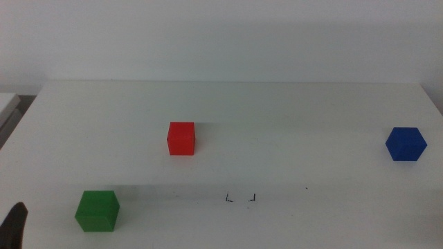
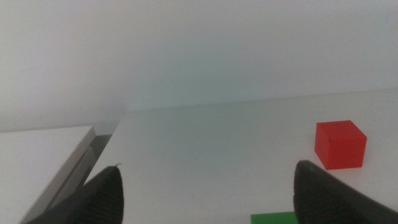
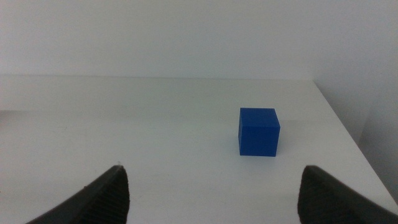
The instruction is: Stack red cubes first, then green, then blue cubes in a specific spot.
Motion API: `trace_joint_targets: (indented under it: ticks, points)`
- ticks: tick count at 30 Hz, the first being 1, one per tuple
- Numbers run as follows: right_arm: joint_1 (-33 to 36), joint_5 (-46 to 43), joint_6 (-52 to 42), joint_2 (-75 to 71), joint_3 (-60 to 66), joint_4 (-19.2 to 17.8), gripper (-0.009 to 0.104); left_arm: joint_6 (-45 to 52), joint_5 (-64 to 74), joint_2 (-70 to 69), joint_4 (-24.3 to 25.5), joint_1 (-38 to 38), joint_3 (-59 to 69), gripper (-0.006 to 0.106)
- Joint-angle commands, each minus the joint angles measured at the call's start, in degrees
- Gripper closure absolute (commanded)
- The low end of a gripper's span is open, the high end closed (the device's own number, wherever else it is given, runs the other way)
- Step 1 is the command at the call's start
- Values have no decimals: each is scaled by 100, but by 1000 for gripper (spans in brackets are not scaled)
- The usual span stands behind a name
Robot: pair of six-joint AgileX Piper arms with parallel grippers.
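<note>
Right now nothing is stacked: all three cubes sit apart on the white table (image 1: 291,111). From the middle view, the red cube (image 1: 181,138) rests a little left of centre, set back from the near edge. The green cube (image 1: 97,210) sits near the front left corner, and the blue cube (image 1: 405,144) lies far over on the right side, well apart from the other two. Between them, toward the front, the marked spot (image 1: 241,198) shows as two tiny black corner marks with bare white tabletop inside; no cube touches it. A lone black speck (image 1: 307,187) lies just right of it.

Only a dark tip of the left gripper (image 1: 15,223) shows at the bottom left corner of the middle view, near the green cube. Its wrist camera shows the jaws spread wide with nothing between them, the red cube ahead and a sliver of the green one below. The right gripper (image 3: 214,193) is likewise spread wide and empty, facing the blue cube across open table.
</note>
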Motion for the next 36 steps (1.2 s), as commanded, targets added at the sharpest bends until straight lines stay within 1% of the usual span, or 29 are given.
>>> trace_joint_targets:
  ticks: [1,2,3,5,8,13,15,16,18,20,24,26,29,36]
  points:
    - [-22,-49,-24,-27,21,-36,2,3,32,212,-11,9,-269,7]
    - [-22,-49,-24,-27,21,-36,2,3,147,479,-11,9,-513,7]
    - [-22,-49,-24,-27,21,-36,2,3,580,1227,-70,-2,-1176,7]
    - [-22,-49,-24,-27,21,-36,2,3,1415,2156,-377,-2,-2033,7]
    - [-22,-49,-24,-27,21,-36,2,-8,2479,3496,-574,-2,-3162,7]
    - [-22,-49,-24,-27,21,-36,2,-8,3504,5765,-946,-77,-4909,7]
    - [-22,-49,-24,-27,21,-36,2,-57,3710,6548,-876,-285,-5502,7]
    - [-22,-49,-24,-27,21,-36,2,-208,3784,6956,-758,-444,-5818,7]
    - [-22,-49,-24,-27,21,-36,2,-551,3773,7638,-550,-767,-6341,7]
    - [-22,-49,-24,-27,21,-36,2,-1139,3901,8333,-360,-1130,-6901,7]
    - [-22,-49,-24,-27,21,-36,2,-2080,4249,9392,328,-1765,-7876,7]
    - [-22,-49,-24,-27,21,-36,2,-2300,4181,9828,328,-1972,-8265,7]
    - [-22,-49,-24,-27,21,-36,2,-2362,4318,10361,234,-2067,-8690,7]
    - [-22,-49,-24,-27,21,-36,2,-2447,3934,11224,231,-2067,-9016,7]
